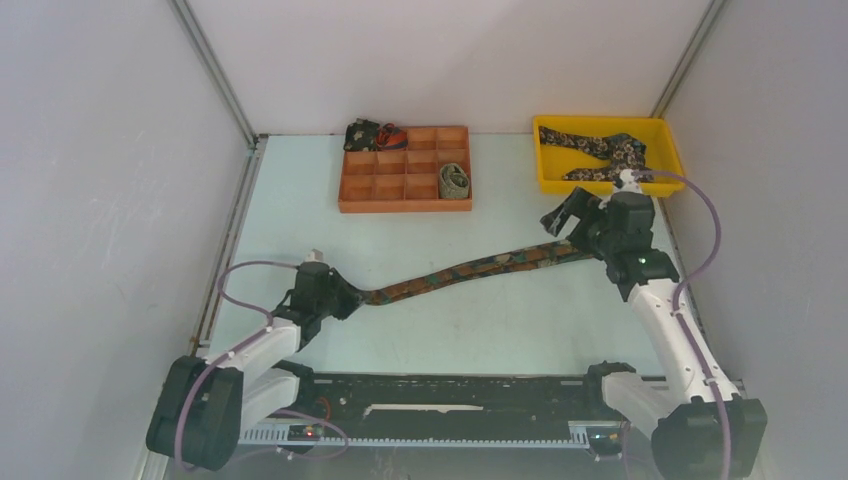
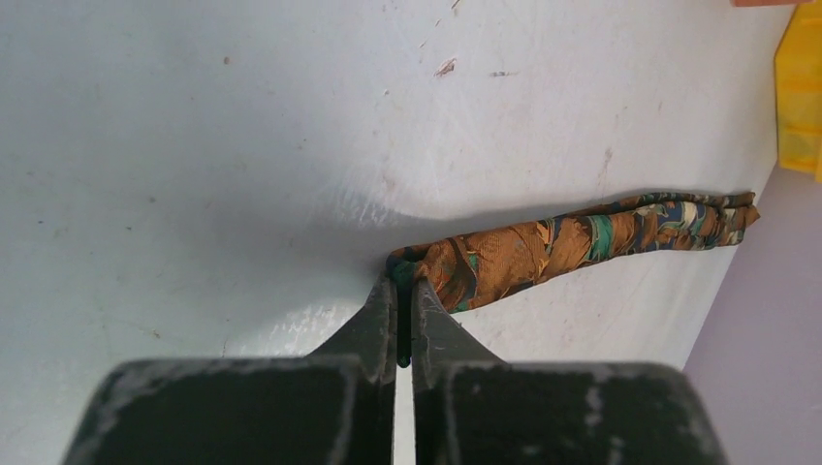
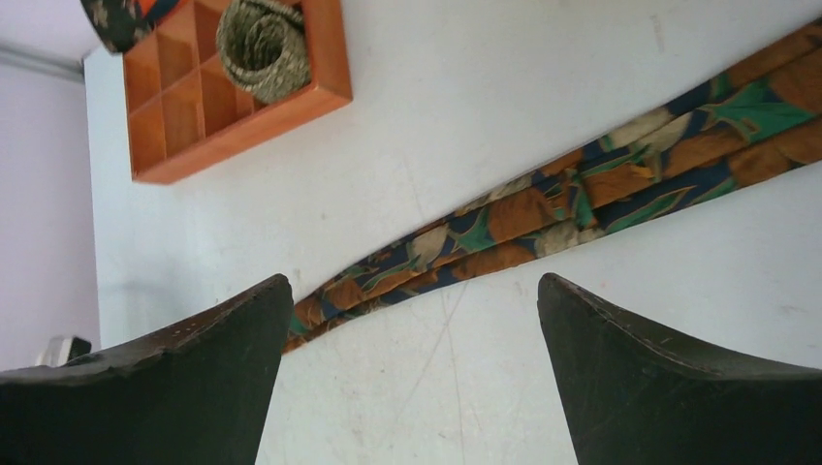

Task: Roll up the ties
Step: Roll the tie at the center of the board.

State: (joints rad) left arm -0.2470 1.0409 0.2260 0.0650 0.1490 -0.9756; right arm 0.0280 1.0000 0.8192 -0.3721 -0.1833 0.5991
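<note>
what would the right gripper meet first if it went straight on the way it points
Most likely the tie lying across its path on the table; the open right gripper angles down toward it. Depth is unclear, so it might touch bare table first.

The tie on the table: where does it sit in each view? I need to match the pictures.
Top external: tie crosses the middle diagonally, from the left claw up to the right claw.
Left wrist: centre right, near end pinched in the left claw.
Right wrist: upper right to lower left, beyond the open right claw.
Landmark: orange tray, upper centre in top external, upper left in right wrist; left wrist shows the yellow bin instead.
</note>
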